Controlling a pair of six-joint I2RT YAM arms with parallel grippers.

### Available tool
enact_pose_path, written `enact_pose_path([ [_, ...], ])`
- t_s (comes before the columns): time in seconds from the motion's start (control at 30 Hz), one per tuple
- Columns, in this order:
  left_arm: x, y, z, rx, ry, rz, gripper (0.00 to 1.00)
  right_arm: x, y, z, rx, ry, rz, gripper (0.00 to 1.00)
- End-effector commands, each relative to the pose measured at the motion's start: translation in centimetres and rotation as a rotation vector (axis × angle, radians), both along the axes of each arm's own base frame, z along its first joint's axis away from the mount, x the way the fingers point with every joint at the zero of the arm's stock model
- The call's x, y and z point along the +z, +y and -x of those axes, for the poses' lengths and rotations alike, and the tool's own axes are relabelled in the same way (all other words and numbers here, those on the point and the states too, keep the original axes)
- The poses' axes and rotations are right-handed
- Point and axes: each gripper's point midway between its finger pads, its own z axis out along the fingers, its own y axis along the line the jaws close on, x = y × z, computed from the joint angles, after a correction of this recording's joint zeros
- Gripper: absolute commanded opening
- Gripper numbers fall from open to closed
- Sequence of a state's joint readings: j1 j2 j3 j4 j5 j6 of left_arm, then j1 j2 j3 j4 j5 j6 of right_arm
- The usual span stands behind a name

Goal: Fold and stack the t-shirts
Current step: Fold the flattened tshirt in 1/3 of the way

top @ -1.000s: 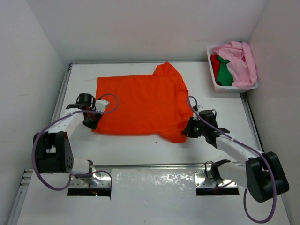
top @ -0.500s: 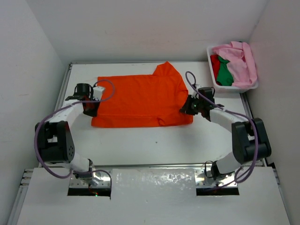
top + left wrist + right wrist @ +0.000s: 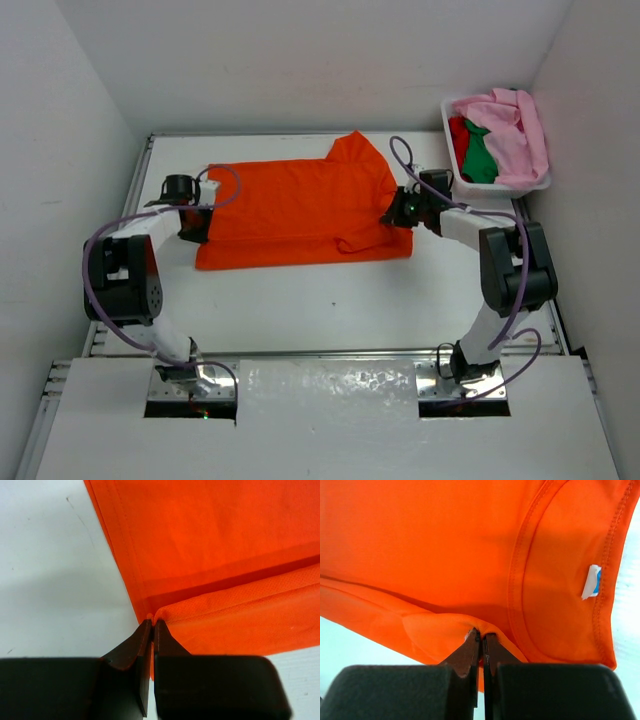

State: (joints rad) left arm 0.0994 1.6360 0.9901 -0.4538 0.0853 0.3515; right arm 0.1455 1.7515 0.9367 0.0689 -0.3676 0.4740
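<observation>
The orange t-shirt (image 3: 300,210) lies spread on the white table, its near edge folded over toward the far side. My left gripper (image 3: 194,226) is shut on the shirt's left folded edge (image 3: 165,617); its jaws (image 3: 152,625) pinch the fabric at the fold. My right gripper (image 3: 396,212) is shut on the right side of the same shirt, near the collar (image 3: 520,580), the pinched fold (image 3: 482,632) rising between the fingertips. A white label (image 3: 592,580) shows inside the neck. The pink (image 3: 515,130), green (image 3: 480,155) and red (image 3: 458,135) t-shirts are heaped in the basket.
A white mesh basket (image 3: 470,187) stands at the table's far right corner against the wall. White walls close in the table on the left, back and right. Purple cables loop over both arms.
Both grippers have carried the orange shirt's near edge away from the arm bases toward the far side, folding it over. The right arm has moved straight toward the far side.
</observation>
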Motion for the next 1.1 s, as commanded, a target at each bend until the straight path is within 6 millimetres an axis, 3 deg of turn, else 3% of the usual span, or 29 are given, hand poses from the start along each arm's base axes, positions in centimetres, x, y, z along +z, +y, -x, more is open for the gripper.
enact_pose_path([
  [0.0,1.5,0.9,-2.7,0.047,-0.090,-0.010,0.00,1.0,0.0,-1.9,0.019,-0.058,0.016,0.00],
  [0.37,0.0,1.7,-3.8,0.089,-0.076,-0.037,0.00,-1.6,-1.2,-3.8,0.004,-0.025,0.113,0.00],
  [0.63,0.4,2.7,-4.5,0.139,-0.124,-0.068,0.00,-3.0,-1.7,-4.3,-0.008,0.000,0.152,0.00],
  [0.87,4.1,2.1,-5.9,0.127,-0.243,-0.030,0.00,-1.1,-1.5,-5.1,-0.009,-0.067,0.140,0.00],
  [0.97,4.0,2.1,-6.0,0.124,-0.246,-0.029,0.00,-0.3,-1.7,-5.4,-0.023,-0.097,0.139,0.00],
  [1.07,2.5,2.1,-5.8,0.124,-0.208,-0.030,0.00,-0.9,-1.6,-5.5,-0.019,-0.080,0.138,0.00],
])
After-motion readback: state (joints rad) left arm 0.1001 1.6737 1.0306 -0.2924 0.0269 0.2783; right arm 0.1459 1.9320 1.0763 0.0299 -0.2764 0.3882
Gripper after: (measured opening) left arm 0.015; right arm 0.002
